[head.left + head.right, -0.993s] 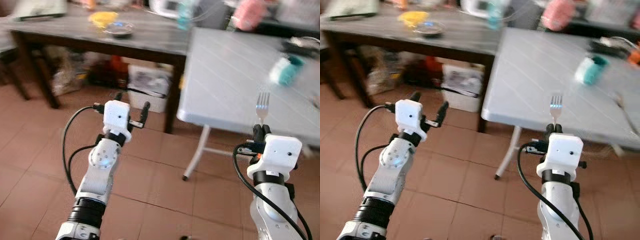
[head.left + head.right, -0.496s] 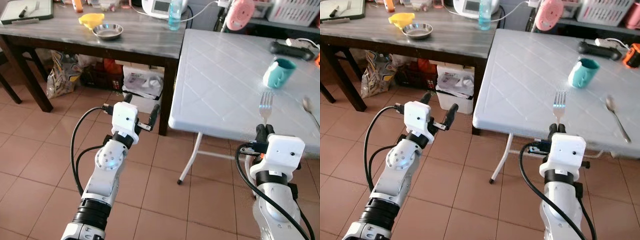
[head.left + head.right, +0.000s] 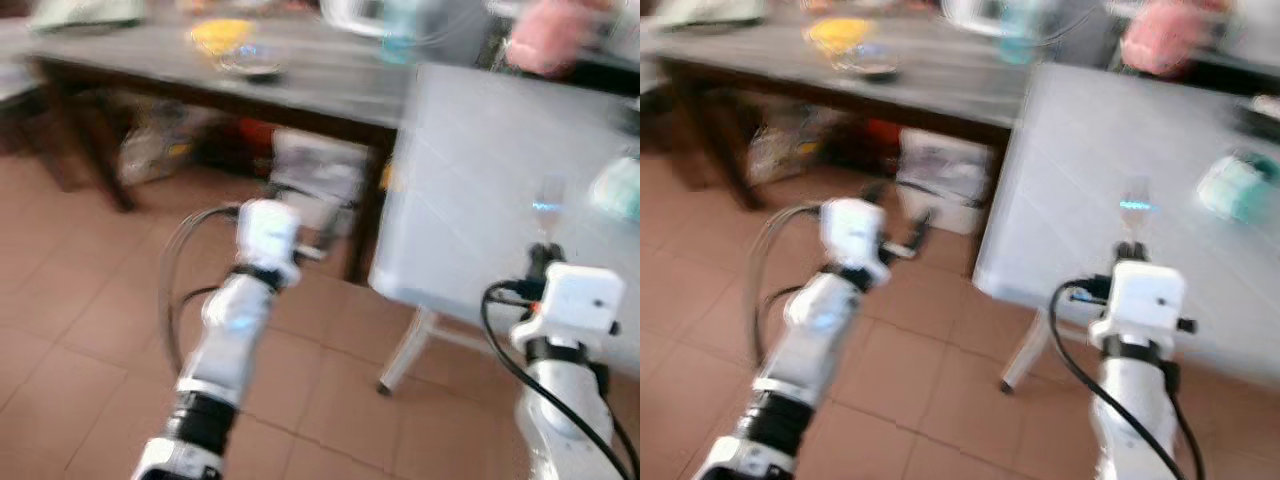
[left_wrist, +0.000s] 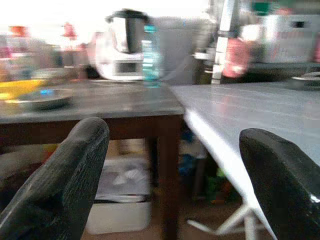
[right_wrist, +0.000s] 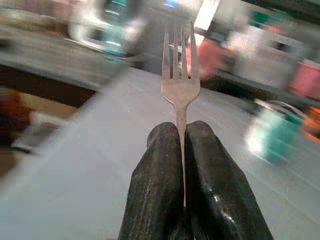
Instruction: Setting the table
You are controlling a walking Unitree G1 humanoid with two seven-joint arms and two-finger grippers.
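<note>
A silver fork (image 5: 180, 75) is held about level, tines forward, with my right gripper (image 5: 181, 127) shut on its handle. In the eye views, which are blurred, the fork (image 3: 547, 205) is seen against the top of the white folding table (image 3: 480, 160). A teal mug (image 3: 1237, 190) stands on that table, further back and to the right. My left gripper (image 3: 898, 210) is raised over the tiled floor, left of the white table. Its fingers (image 4: 65, 190) are spread wide with nothing between them.
A dark wooden table (image 3: 300, 85) butts against the white one on the left. It carries a steel bowl (image 3: 250, 65), a yellow item (image 3: 222, 35) and a clear bottle (image 4: 151, 55). A white box (image 3: 320, 170) and bags sit under it. The white table's leg (image 3: 405, 350) stands on the tiles.
The whole picture has shifted to the right and gone blurred, so the camera is moving. Both arms keep their pose; the fork stays in the right gripper.
</note>
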